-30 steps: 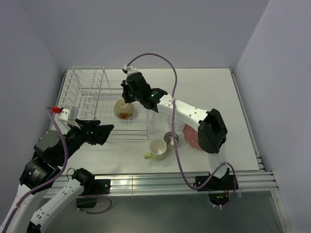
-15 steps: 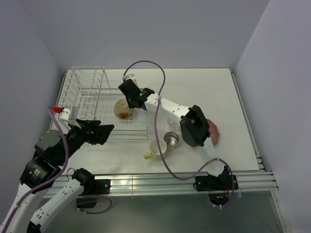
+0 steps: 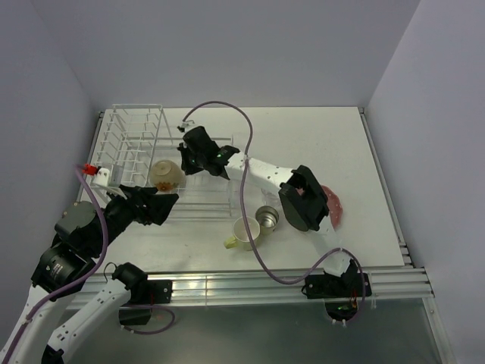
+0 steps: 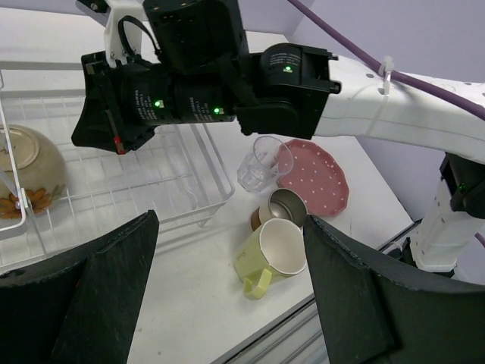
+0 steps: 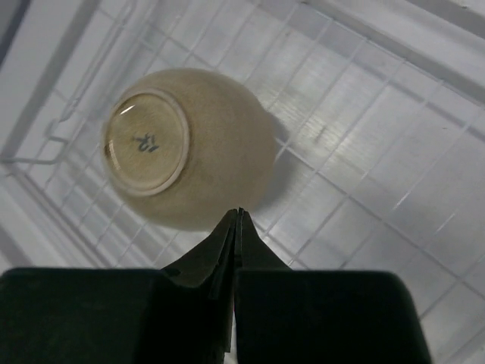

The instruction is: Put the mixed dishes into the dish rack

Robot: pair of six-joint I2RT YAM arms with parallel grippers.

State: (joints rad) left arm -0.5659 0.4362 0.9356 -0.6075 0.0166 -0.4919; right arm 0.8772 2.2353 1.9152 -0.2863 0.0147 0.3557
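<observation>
**Bowl tipped over in the rack, right pincer closed beside it**

The right pincer (image 5: pixel 236 214) has its fingers pressed together with nothing between them. The cream bowl (image 5: pixel 186 148) lies just beyond its tips, tipped so its foot ring faces the wrist camera, inside the low basket of the dish rack (image 5: pixel 379 152). The left pincer (image 4: pixel 229 224) is spread wide and empty. Ahead of it, on the surface (image 4: pixel 182 303) outside the rack, sit the mug (image 4: pixel 276 250), steel cup (image 4: pixel 280 206), tumbler (image 4: pixel 261 161) and dotted plate (image 4: pixel 314 178).

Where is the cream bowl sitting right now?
Top view: the cream bowl lies tipped in the dish rack, left of centre, beside its tall slotted section and just left of the right gripper.
</observation>
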